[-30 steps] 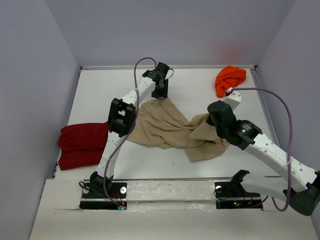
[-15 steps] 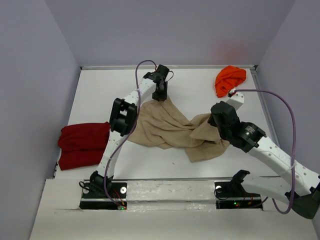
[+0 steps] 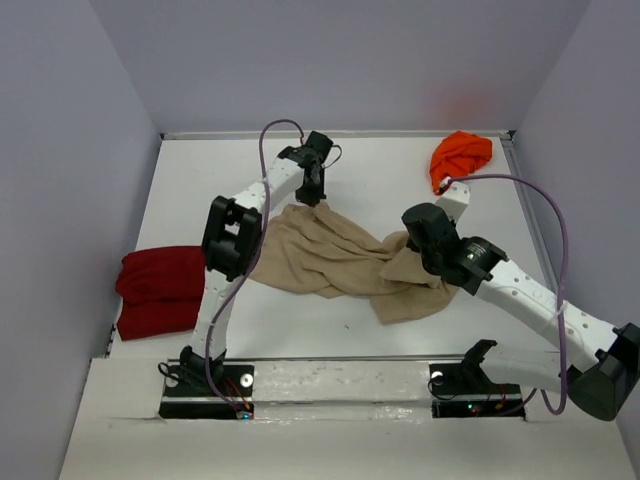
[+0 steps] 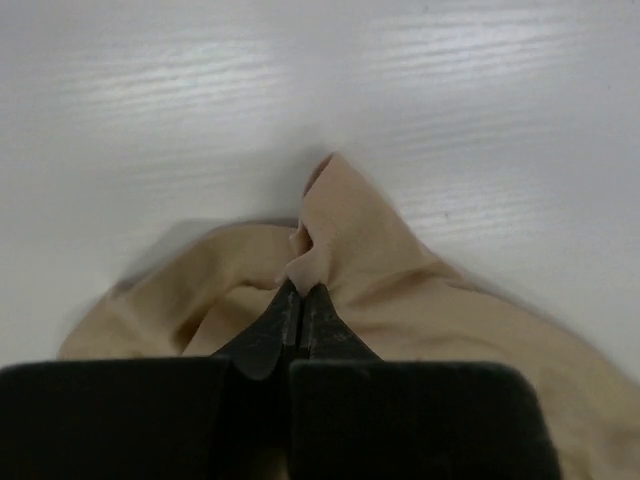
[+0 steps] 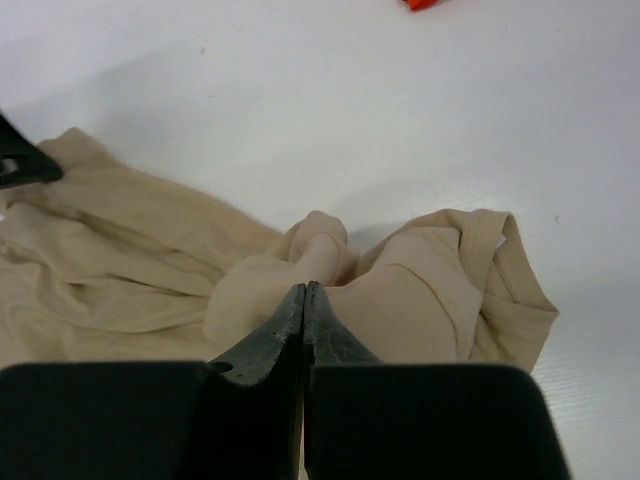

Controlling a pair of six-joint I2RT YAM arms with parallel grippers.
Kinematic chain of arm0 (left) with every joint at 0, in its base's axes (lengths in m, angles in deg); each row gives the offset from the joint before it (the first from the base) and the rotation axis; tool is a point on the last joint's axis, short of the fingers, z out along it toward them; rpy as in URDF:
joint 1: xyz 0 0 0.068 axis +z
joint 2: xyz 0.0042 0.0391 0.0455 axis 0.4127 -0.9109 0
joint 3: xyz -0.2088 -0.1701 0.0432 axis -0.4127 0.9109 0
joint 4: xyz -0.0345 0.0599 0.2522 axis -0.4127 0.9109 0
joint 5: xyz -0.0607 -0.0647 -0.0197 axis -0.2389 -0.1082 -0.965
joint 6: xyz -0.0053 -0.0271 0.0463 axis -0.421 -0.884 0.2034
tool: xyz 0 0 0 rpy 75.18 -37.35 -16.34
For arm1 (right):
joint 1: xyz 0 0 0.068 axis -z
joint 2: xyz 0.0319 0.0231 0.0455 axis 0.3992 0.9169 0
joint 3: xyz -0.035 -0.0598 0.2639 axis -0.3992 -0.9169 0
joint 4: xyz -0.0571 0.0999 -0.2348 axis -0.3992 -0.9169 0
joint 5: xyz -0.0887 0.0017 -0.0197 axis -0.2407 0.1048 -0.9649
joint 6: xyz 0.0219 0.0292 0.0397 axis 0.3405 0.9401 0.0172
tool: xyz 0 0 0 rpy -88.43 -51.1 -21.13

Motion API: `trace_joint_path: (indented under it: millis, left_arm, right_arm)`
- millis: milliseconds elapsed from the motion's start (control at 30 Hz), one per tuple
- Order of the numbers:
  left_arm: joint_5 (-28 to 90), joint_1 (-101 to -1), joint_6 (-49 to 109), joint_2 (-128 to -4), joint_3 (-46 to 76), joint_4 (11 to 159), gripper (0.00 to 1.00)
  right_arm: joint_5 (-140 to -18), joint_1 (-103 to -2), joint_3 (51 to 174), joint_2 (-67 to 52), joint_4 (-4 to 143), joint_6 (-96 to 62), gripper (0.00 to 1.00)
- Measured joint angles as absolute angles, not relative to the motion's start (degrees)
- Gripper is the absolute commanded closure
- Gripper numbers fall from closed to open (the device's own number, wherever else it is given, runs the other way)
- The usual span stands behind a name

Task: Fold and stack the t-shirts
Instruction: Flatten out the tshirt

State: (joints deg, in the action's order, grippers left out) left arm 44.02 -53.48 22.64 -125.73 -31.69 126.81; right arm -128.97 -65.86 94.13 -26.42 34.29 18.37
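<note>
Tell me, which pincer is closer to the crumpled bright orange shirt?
Right. The right pincer pinches the tan cloth shirt in front of the orange shirt; the left pincer grips the tan shirt's far corner, farther off to the left.

Top view: the left arm (image 3: 232, 240) covers the right edge of the dark red shirt (image 3: 160, 290) and the left margin of the tan shirt (image 3: 330, 255). The right arm (image 3: 500, 285) conceals the tan shirt's right portion.

Right wrist view: the top edge cuts off the orange shirt (image 5: 422, 4), so only a sliver shows. Cloth pinched by the right end effector (image 5: 303, 300) is hidden between its closed fingers.

Left wrist view: the tan shirt runs past the right and bottom edges and its left outline is blurred. The fold gripped by the left end effector (image 4: 302, 300) disappears between the fingers.
</note>
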Motion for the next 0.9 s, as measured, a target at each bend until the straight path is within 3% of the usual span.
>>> trace_joint_path:
  millis: [200, 600, 900]
  left_arm:
    - [47.0, -53.9, 21.0, -104.2, -18.1, 126.4, 1.00]
    - [54.8, -54.9, 14.9, -58.1, -5.1, 129.9, 1.00]
    - [59.8, -57.7, 7.2, -45.1, 1.2, 140.9, 1.00]
  right_arm:
    - [-131.7, -65.9, 94.9, -22.7, 34.4, 14.9, 1.00]
    - [-135.8, -65.9, 105.4, -25.7, 33.4, 6.9, 1.00]
    - [-139.3, -66.4, 108.0, -31.5, 20.3, 10.2, 1.00]
